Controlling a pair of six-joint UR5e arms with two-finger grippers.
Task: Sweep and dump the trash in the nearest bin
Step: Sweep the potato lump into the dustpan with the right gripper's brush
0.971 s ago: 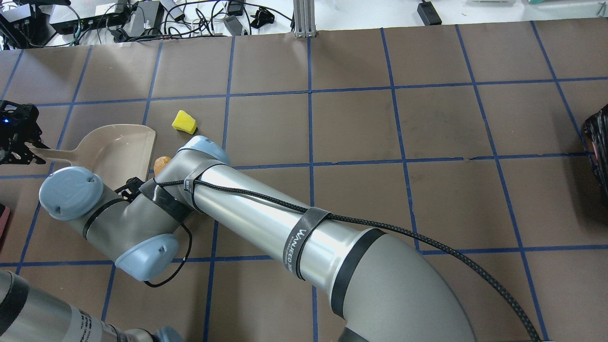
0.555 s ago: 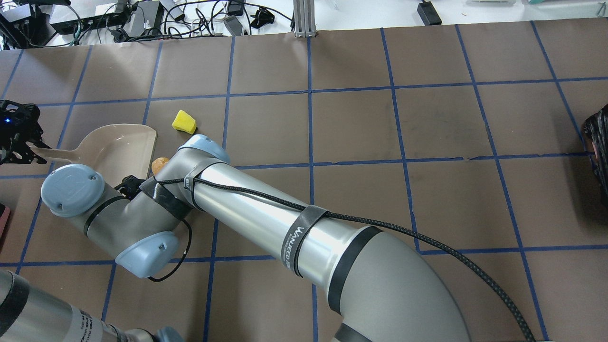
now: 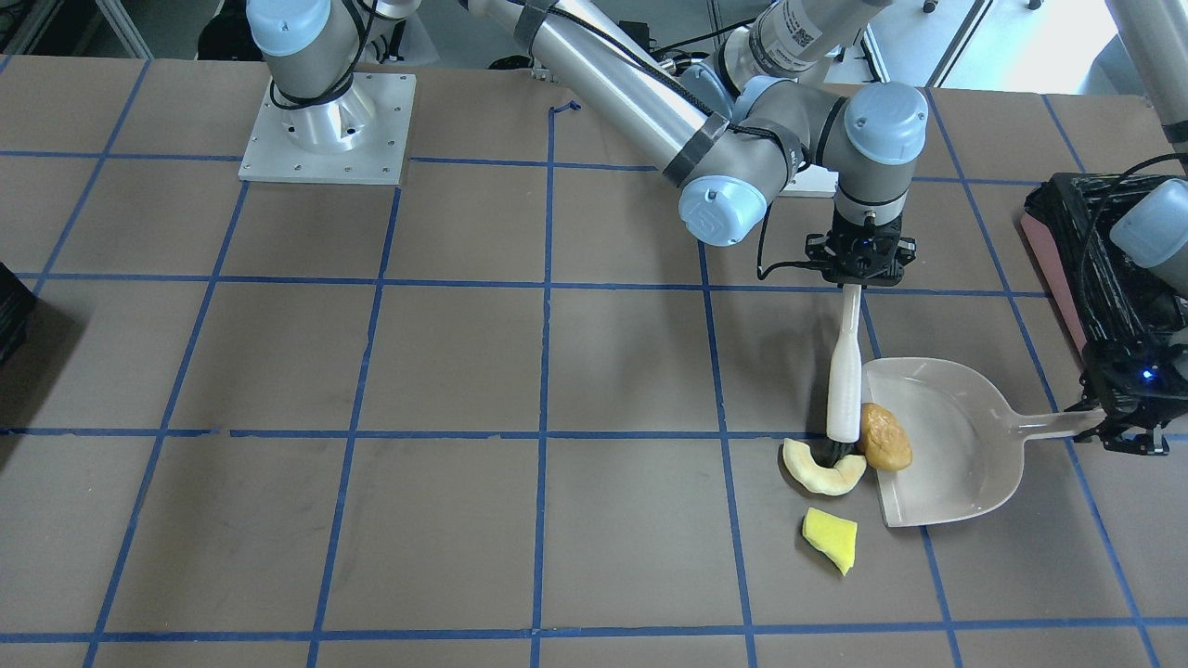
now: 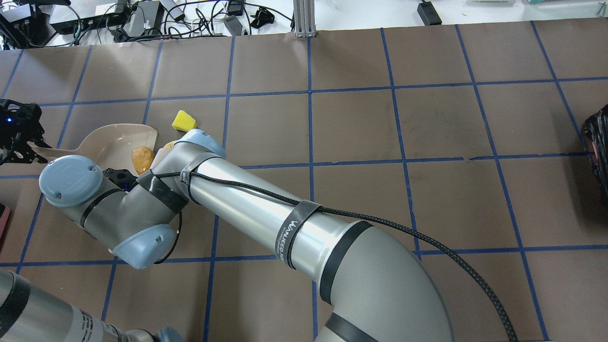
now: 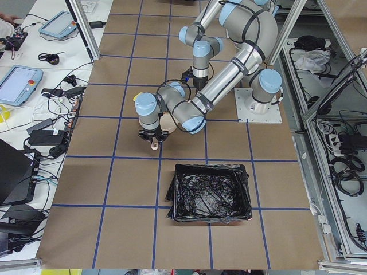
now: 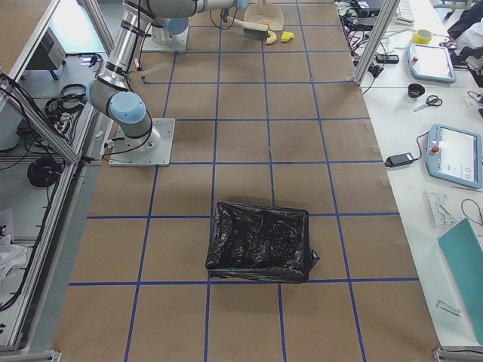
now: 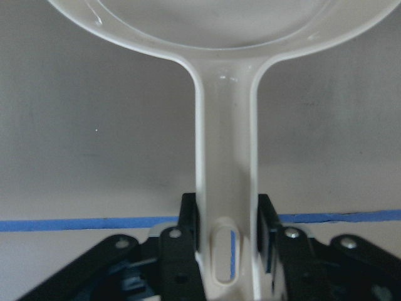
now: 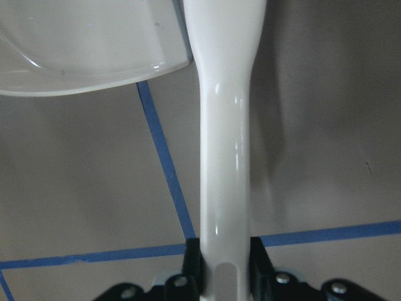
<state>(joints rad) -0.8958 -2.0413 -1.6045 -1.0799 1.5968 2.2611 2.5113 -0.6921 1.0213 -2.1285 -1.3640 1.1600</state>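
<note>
We see the left claw clamped on the thin handle of the tan dustpan. The dustpan lies flat on the counter near its left end. Its open side faces the middle of the counter.

The right claw is clamped on the top of the white brush. The brush's dark bristles are down at the pan's open edge.

The brown lump sits just inside the pan, right beside the brush. The pale rind lies on the counter just outside the pan, curled around the bristles. The yellow wedge lies on the counter near the pan's corner, on the side far from the robot.

The pink bin with its black bag stands at the left edge of the counter, close to the left claw.
</note>
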